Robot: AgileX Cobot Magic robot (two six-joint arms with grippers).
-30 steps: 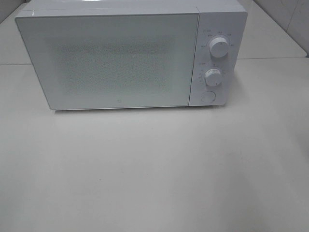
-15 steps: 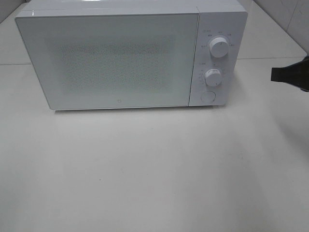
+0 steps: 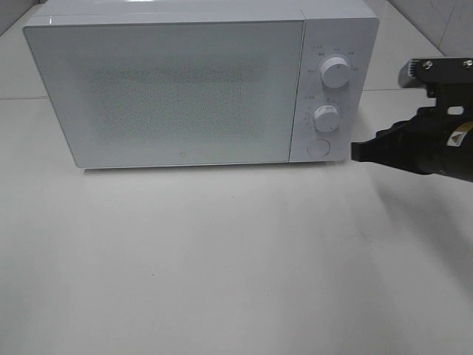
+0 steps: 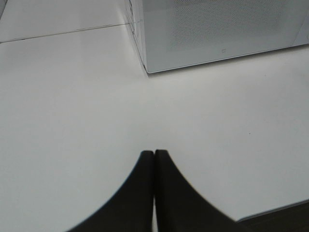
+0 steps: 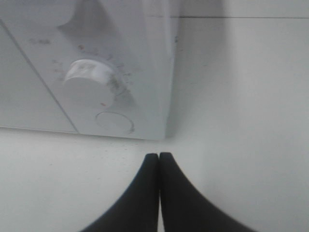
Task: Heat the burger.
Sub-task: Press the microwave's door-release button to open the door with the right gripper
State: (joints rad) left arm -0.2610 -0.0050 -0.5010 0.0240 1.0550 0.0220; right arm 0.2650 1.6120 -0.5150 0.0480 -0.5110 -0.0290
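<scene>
White dominates: a white microwave (image 3: 199, 81) fills the high view from 9 to 1 o'clock on a pale table (image 3: 222, 259), its speckled door (image 3: 170, 92) shut flush. The burger appears in no view, and nothing can be made out through the door's mesh, so I cannot tell whether it is inside or somewhere off camera. At 3 o'clock the right gripper (image 3: 356, 151) holds nothing, its black fingers pressed together into one blunt tip, and it hangs just beside the oven's control panel, level with the round button (image 3: 318, 148) at the panel's 6 o'clock. The lower knob (image 3: 326, 116) sits directly above that button and the upper knob (image 3: 336, 72) at the panel's 12 o'clock. The left gripper (image 4: 154, 152) is likewise closed and empty, high over bare table with the oven's left front corner ahead of it at 12 o'clock. The step in hand looks like pressing the button to release the door. The likeliest fault is a high approach: the tip would catch the lower knob and twist its setting. An off-centre or glancing push could slide off the button's smooth face, or shove the oven back across the slick table instead of tripping the latch. If the door springs outward, it may sweep the space where the left arm waits.
</scene>
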